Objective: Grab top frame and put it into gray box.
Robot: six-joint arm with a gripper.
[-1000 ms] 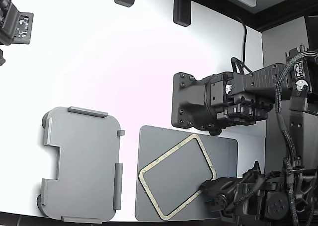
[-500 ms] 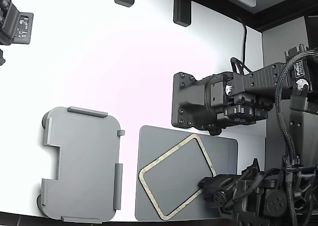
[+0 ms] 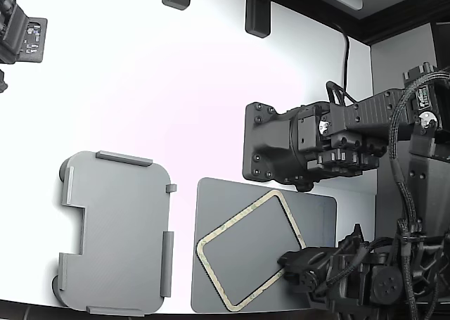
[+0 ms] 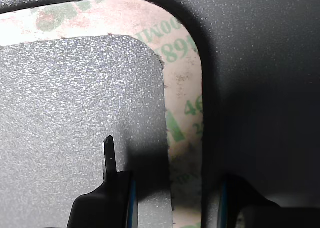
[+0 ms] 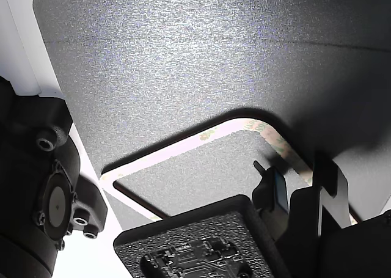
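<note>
Frame: thin beige-tan rectangular frame (image 3: 250,250) is lying tilted on the dark gray flat mat (image 3: 320,214).
Gripper: black gripper (image 4: 172,198) is straddling the frame's strip, fingers apart.
Box: light gray shallow tray (image 3: 116,233) is sitting at the mat's 9 o'clock.

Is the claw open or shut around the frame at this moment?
Open. In the wrist view the claw has one finger on each side of the top frame strip, with gaps visible; the frame lies flat on the dark mat.

In my exterior view the arm covers the top frame (image 3: 247,252) corner at 4 o'clock. The wrist view crops the frame to one corner, its green print only partly readable, and crops both fingers (image 4: 116,188) at 6 o'clock.
</note>
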